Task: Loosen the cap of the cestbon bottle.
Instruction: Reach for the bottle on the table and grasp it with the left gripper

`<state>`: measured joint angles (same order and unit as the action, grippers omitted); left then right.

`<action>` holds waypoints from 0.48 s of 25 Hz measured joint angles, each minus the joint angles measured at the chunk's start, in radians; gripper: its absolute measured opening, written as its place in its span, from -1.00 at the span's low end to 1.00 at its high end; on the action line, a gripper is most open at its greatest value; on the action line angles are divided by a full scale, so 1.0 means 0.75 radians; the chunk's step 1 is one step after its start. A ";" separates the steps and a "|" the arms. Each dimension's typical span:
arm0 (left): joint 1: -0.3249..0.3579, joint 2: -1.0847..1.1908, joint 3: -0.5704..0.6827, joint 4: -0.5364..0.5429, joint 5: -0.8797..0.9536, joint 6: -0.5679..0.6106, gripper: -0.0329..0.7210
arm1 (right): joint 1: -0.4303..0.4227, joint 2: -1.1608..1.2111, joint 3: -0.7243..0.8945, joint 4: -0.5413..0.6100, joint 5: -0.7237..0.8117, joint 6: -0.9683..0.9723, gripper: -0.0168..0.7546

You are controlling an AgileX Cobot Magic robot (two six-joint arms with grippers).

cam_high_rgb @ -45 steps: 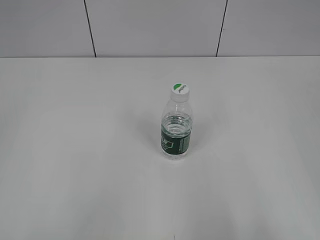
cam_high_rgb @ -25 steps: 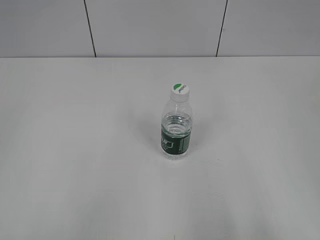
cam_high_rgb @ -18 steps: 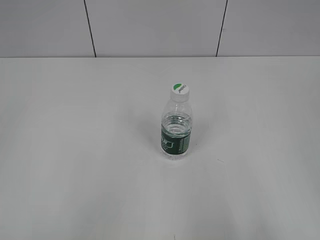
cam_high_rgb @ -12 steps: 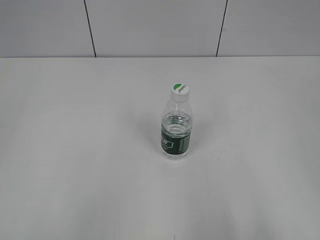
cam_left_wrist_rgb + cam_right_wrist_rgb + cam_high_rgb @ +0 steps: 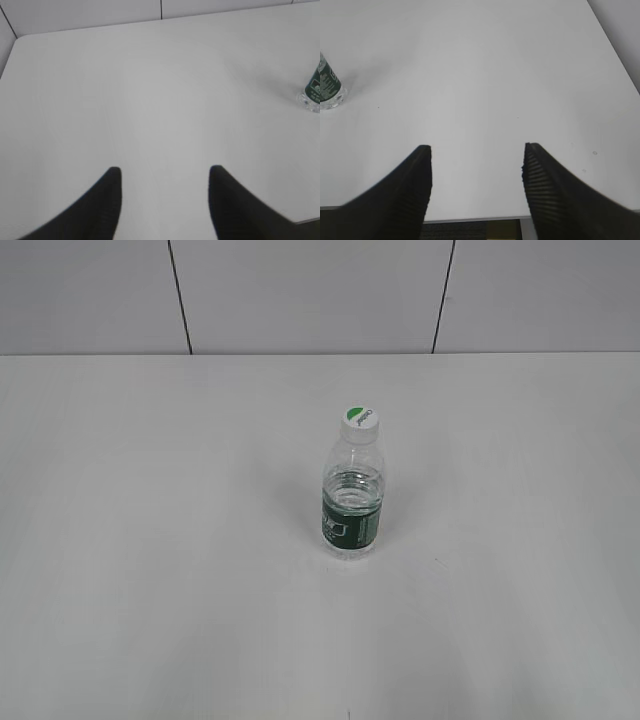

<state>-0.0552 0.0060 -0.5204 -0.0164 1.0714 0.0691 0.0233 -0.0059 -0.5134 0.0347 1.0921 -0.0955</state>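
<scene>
Your cestbon bottle (image 5: pixel 352 510) stands upright near middle of white table (image 5: pixel 150 540), slightly right of centre — cap (image 5: pixel 359 419) seated on top, green half facing back wall. Water fills lower body, about to top of green label. Your left gripper (image 5: pixel 164 175) spread wide, nothing between jaws; bottle base at far right edge of its view. Your right gripper (image 5: pixel 476 152) also spread wide, empty — bottle base at far left edge of its view, well apart.
</scene>
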 joint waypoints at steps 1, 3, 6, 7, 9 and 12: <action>0.000 0.015 0.000 0.000 -0.001 0.000 0.08 | 0.000 0.000 0.000 0.000 0.000 0.000 0.19; 0.000 0.045 -0.003 0.000 -0.006 0.000 0.37 | 0.000 0.004 -0.003 0.000 -0.001 0.000 0.19; 0.000 0.092 -0.025 0.000 -0.081 0.000 0.68 | 0.000 0.029 -0.025 0.003 -0.051 0.000 0.19; 0.000 0.106 -0.030 0.000 -0.129 0.000 0.69 | 0.000 0.035 -0.031 0.003 -0.086 0.000 0.19; 0.000 0.130 -0.029 -0.001 -0.233 0.001 0.64 | 0.000 0.040 -0.036 0.004 -0.161 -0.001 0.19; 0.000 0.167 -0.022 -0.002 -0.448 0.020 0.59 | 0.000 0.044 -0.037 0.005 -0.299 -0.038 0.19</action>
<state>-0.0552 0.1315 -0.5370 -0.0181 0.7354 0.0839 0.0233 0.0271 -0.5412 0.0387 0.8680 -0.1237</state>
